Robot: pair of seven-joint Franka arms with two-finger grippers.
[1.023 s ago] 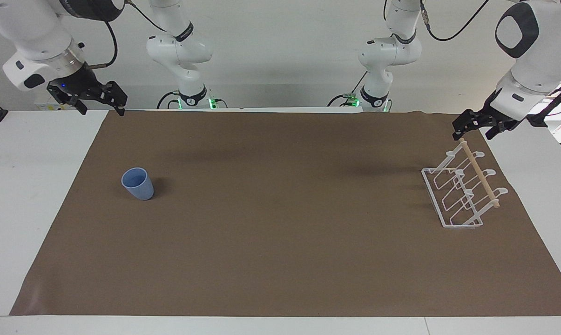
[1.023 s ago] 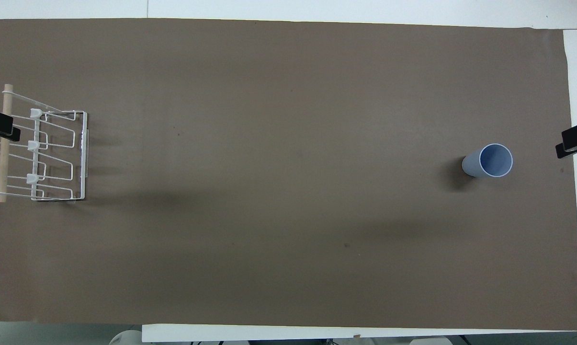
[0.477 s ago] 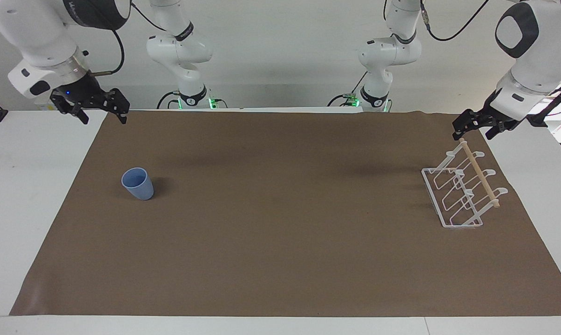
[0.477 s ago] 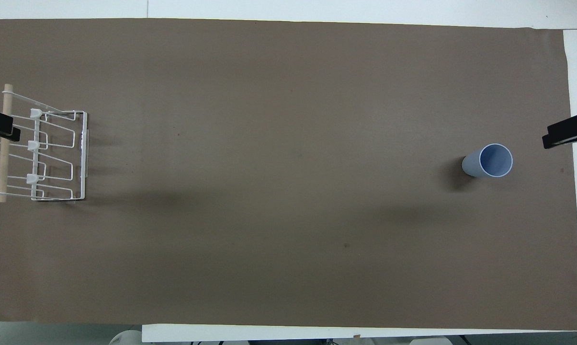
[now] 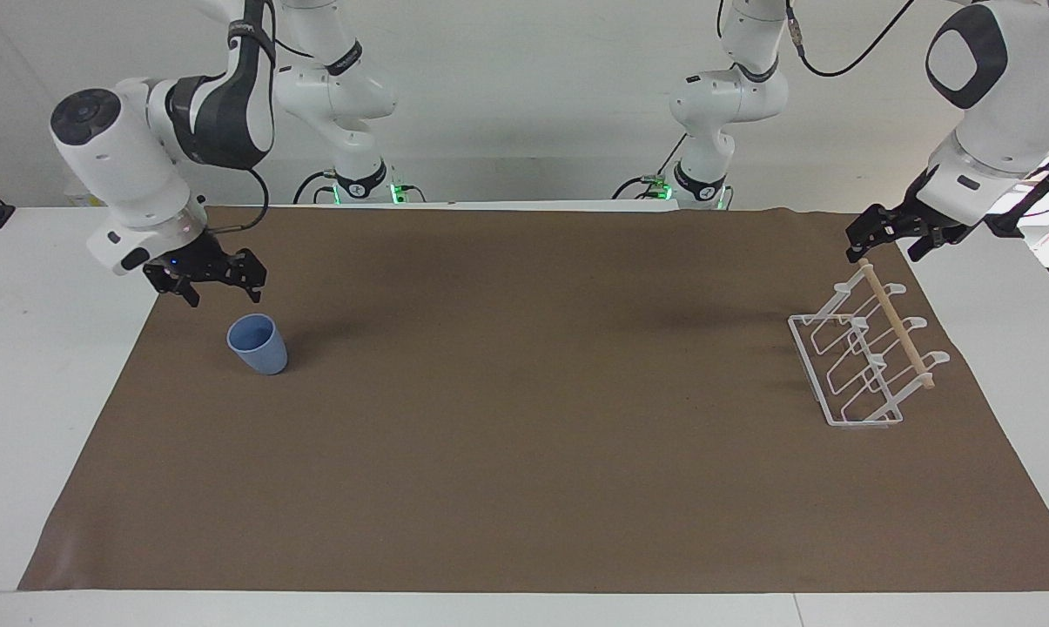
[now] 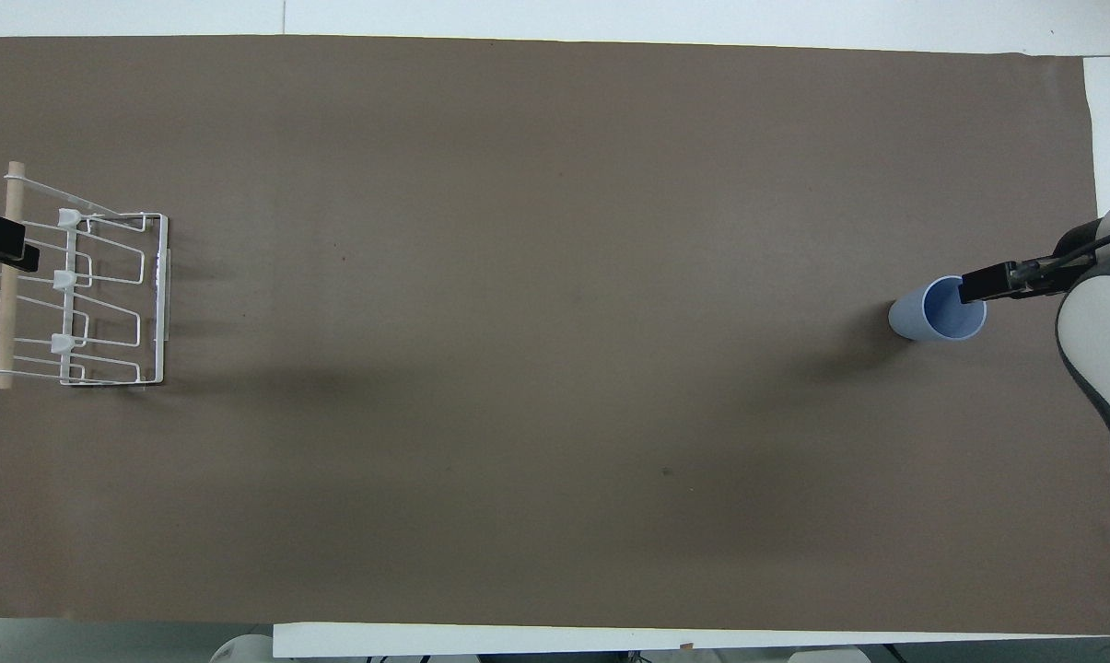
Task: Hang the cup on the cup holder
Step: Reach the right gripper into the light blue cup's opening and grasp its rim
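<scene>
The right hand (image 5: 219, 290) hangs in the air with its fingers spread and holds nothing. In the facing view it sits just above the cup (image 5: 258, 344), a little toward the right arm's end of the surface, and is not touching it. From overhead one dark finger (image 6: 987, 284) of this hand overlaps the cup's rim.

The cup (image 6: 940, 309) is light blue and stands upright, mouth up, on the brown mat (image 5: 524, 435) near the right arm's end of the surface (image 5: 45, 348). Its shadow falls on the mat beside it.

The middle of the mat is bare brown paper.

The cup holder (image 5: 864, 357) is a white wire rack with a wooden rod (image 5: 895, 323) across its top. It stands on the mat at the left arm's end of the surface, well apart from the cup. No cup hangs on it.

The left hand (image 5: 890, 247) waits in the air, fingers spread and holding nothing, over the middle of the rod.
</scene>
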